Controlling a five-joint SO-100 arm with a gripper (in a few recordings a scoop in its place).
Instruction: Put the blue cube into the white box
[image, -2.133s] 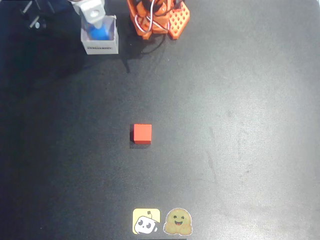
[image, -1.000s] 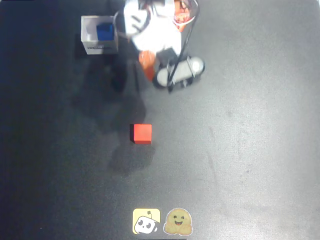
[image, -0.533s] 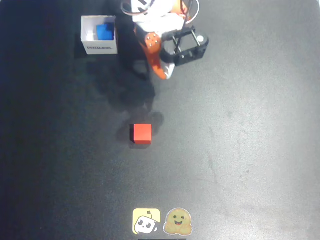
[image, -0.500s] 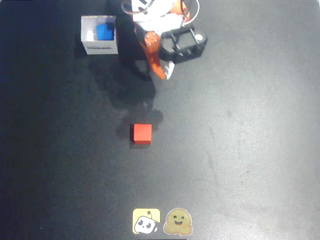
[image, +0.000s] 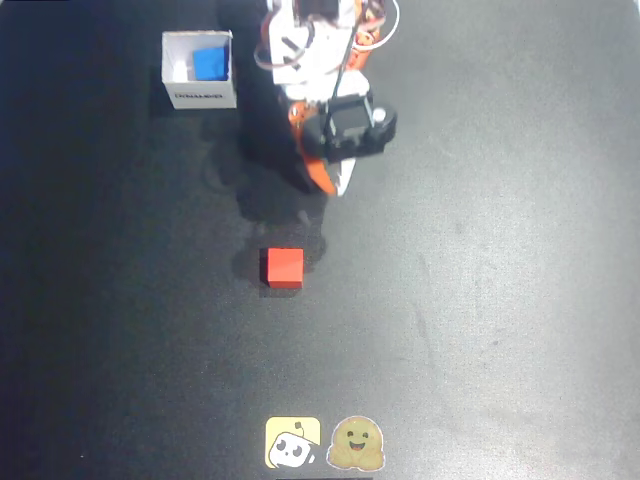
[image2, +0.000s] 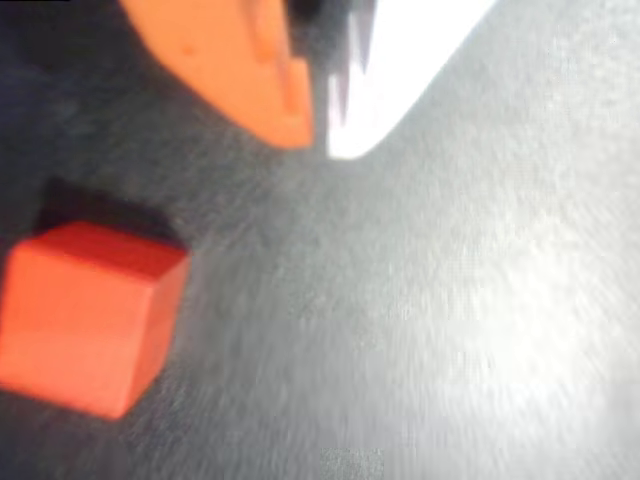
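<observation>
blue cube (image: 209, 63) sits in white box (image: 199, 71), upper left. my gripper (image2: 320, 140) is nearly closed, empty. risk: dropping lower clips red cube (image: 285, 267).

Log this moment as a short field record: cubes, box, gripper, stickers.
blue cube: inside the white box, toward its right side in the overhead view
white box: on the black table, top left, print on its near wall
red cube: on the table, apart from the box, untouched
gripper: above the table between box and red cube, fingertips nearly together in the wrist view, holding nothing
stickers: two at the bottom edge
task state: blue cube already in the box
</observation>
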